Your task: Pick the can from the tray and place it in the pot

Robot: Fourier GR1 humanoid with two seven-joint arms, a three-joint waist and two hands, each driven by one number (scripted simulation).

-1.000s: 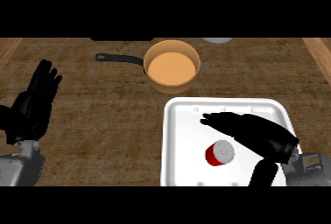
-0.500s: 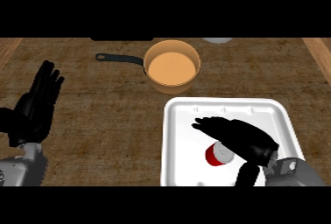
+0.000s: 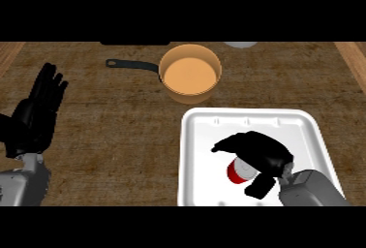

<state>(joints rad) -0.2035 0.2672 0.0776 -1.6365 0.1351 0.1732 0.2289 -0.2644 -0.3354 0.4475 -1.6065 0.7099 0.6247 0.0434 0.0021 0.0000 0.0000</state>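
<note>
One brown counter carries a white tray at near right, an orange pot just beyond it, the left hand resting straight-fingered at the left edge, and the right hand curled round the red can in the tray.

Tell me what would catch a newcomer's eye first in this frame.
The black right hand curls over the red can in the white tray, lower right. Just beyond the tray stands the orange pot, dark handle pointing left. The left hand rests open at the left edge.
</note>
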